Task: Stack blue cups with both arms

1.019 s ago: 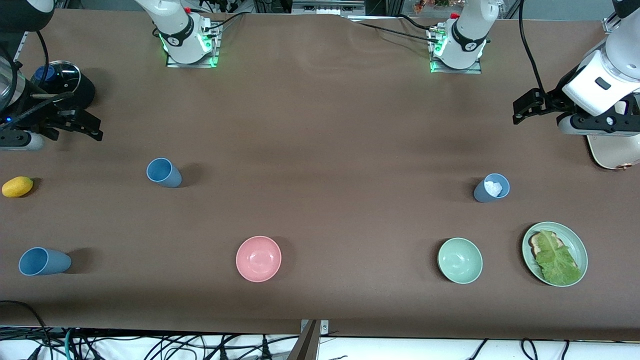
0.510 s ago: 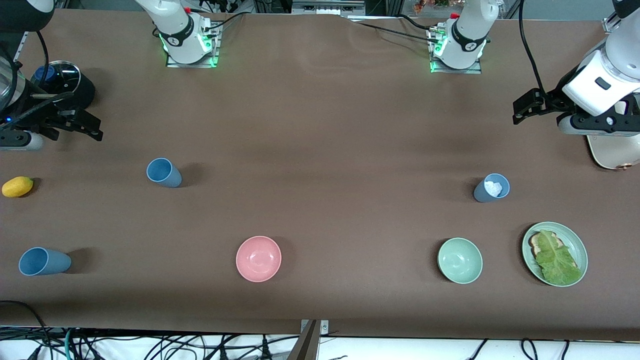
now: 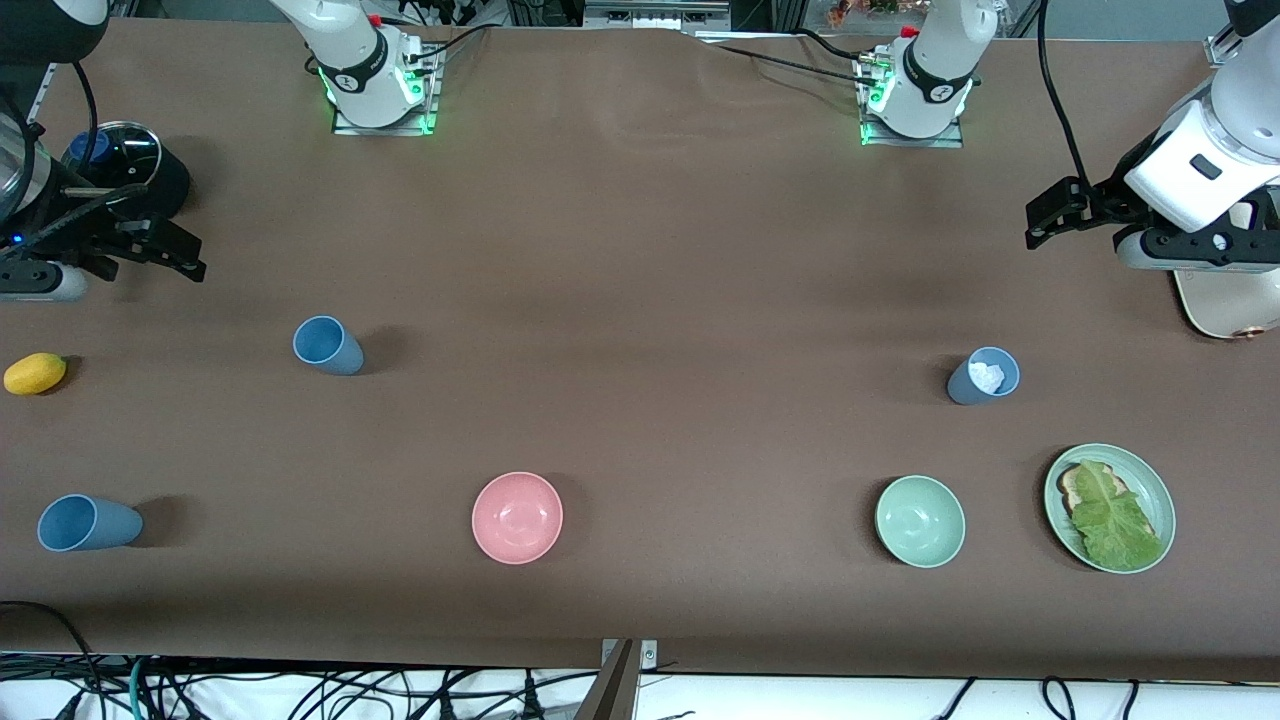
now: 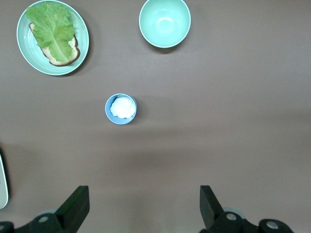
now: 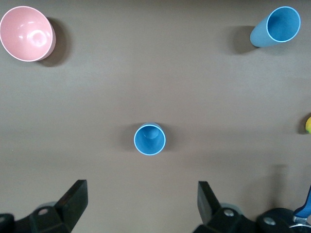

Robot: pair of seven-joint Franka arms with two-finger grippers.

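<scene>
Three blue cups stand upright on the brown table. One blue cup [image 3: 327, 345] [image 5: 149, 139] is toward the right arm's end. A second blue cup [image 3: 85, 523] [image 5: 276, 26] is nearer the front camera, at that same end. The third blue cup [image 3: 983, 376] [image 4: 121, 108], slightly greyer, holds something white and stands toward the left arm's end. My right gripper [image 3: 170, 250] [image 5: 141, 204] hangs open and empty above the table, apart from the first cup. My left gripper [image 3: 1045, 220] [image 4: 143, 208] is open and empty too, hovering apart from the third cup.
A pink bowl [image 3: 517, 517] [image 5: 26, 33] and a green bowl [image 3: 920, 521] [image 4: 164, 22] sit near the front edge. A green plate [image 3: 1140, 470] [image 4: 24, 48] carries bread and lettuce. A lemon [image 3: 35, 373], a black lidded pot [image 3: 125, 165] and a white object [image 3: 1225, 305] lie at the table ends.
</scene>
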